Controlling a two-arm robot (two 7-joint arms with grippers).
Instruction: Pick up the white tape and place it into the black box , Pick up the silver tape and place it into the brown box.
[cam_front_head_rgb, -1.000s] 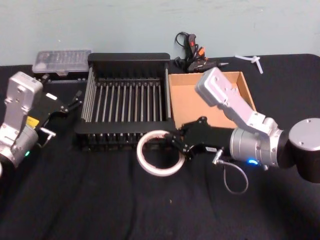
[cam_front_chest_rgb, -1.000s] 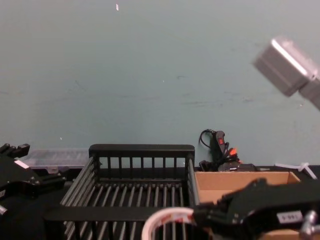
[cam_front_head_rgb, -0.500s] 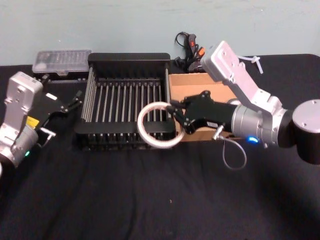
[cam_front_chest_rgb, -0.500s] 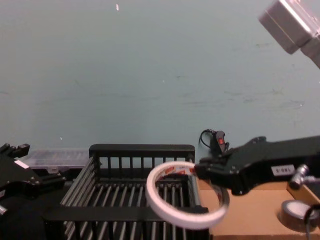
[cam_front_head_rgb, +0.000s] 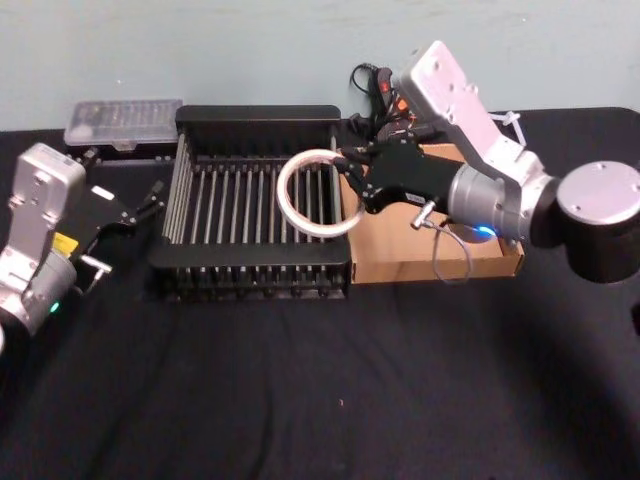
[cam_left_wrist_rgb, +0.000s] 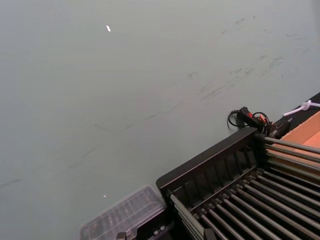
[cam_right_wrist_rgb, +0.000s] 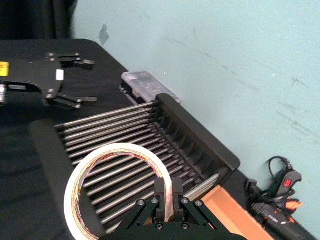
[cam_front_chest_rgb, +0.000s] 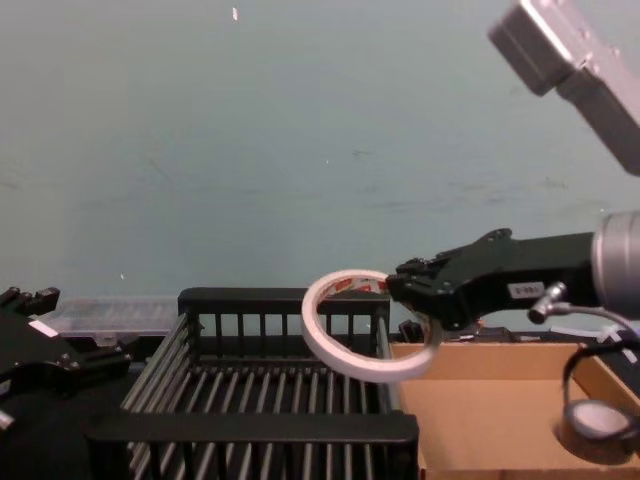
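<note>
Fingers (cam_right_wrist_rgb: 161, 196) of the right gripper (cam_front_head_rgb: 352, 187) were pinched tight on the rim of the white tape (cam_front_head_rgb: 318, 193), one inside the ring and one outside, so the ring hung out beyond the fingertips, tilted, in the air over the right-hand part of the black box (cam_front_head_rgb: 255, 116). One white ring, one silver tape (cam_front_chest_rgb: 597, 423), one black box and one brown box (cam_front_head_rgb: 495, 186) made up the count, with two grippers. The left gripper (cam_front_head_rgb: 138, 210) sat parked just to the left of the black box, its fingers spread apart with nothing between them.

From the chest, the ring showed in front of the black box's far rim and its bars, and the silver tape lay on the floor of the brown box, below and to the right of the right gripper's fingers. From the head, the right arm covered that part of the brown box. The right wrist view brought out the red print inside the ring and the bars of the black box beneath it. The left wrist view took in a far corner of the black box and an edge of the brown one.
</note>
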